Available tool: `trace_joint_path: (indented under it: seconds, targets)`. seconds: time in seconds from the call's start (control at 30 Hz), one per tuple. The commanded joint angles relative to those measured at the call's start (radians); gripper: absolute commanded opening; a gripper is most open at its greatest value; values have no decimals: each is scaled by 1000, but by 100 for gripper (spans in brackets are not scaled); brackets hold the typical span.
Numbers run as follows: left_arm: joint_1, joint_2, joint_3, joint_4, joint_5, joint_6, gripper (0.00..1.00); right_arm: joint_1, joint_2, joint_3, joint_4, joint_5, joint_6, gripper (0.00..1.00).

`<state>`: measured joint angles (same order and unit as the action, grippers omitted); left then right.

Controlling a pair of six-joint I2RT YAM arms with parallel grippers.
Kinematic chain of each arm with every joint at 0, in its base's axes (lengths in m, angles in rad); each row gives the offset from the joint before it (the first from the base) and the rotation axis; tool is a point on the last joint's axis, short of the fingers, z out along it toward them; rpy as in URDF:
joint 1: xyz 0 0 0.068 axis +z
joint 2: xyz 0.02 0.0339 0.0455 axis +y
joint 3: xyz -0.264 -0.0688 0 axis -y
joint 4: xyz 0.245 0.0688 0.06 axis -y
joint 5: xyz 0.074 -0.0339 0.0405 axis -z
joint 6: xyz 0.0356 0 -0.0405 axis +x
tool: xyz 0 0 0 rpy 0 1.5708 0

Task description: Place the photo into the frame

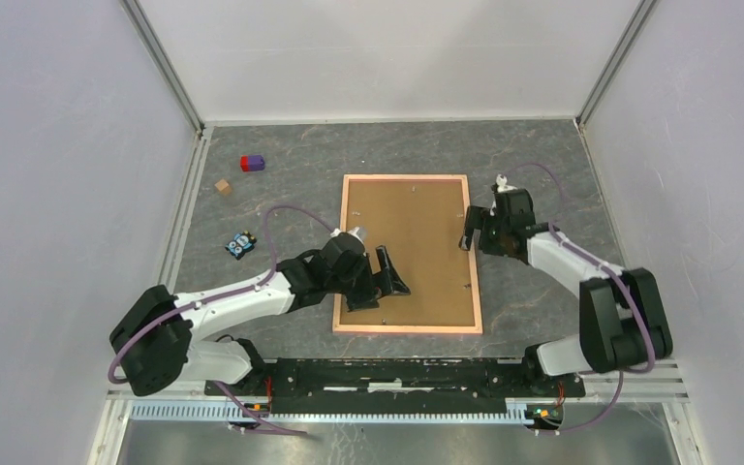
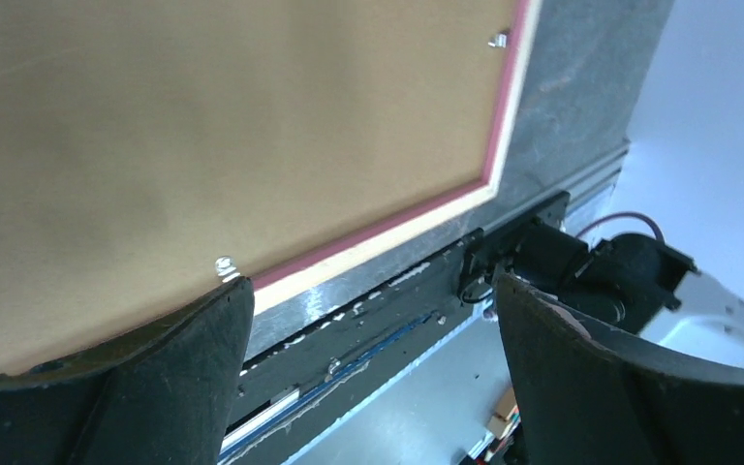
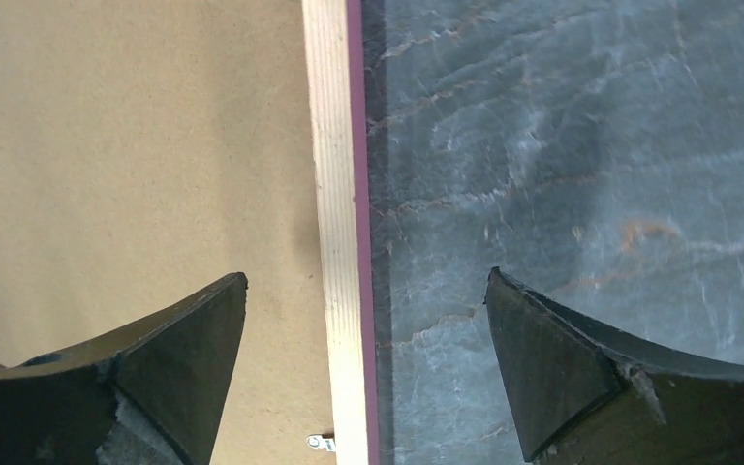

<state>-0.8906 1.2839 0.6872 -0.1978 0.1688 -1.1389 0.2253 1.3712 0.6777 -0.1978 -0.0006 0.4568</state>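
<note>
The salmon-pink frame (image 1: 408,330) lies flat in the middle of the table with the plain brown backing board (image 1: 417,242) filling it. The photo is hidden or out of view. My left gripper (image 1: 387,281) is open and empty over the board's lower left part. In the left wrist view, its gripper (image 2: 373,339) points past the frame's near rim (image 2: 426,218). My right gripper (image 1: 468,235) is open and empty. It straddles the frame's right rim (image 3: 334,194), with one finger over the board (image 3: 126,145) and the other over the table.
A purple block (image 1: 253,163), a small wooden cube (image 1: 223,186) and a small blue and black object (image 1: 240,244) lie at the table's left. Small metal clips (image 2: 224,264) (image 3: 321,443) sit along the board's edge. Enclosure walls surround the table.
</note>
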Motion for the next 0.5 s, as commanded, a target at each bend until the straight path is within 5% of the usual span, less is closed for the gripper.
trace_joint_path:
  seconds: [0.0,0.47]
  targets:
    - [-27,-71,4,125,5,87,100,-52,122,142,-197,-174,-206,98]
    - [-56,-180,-61,180,18,242,100,-83,171,179,-247,-201,-140,95]
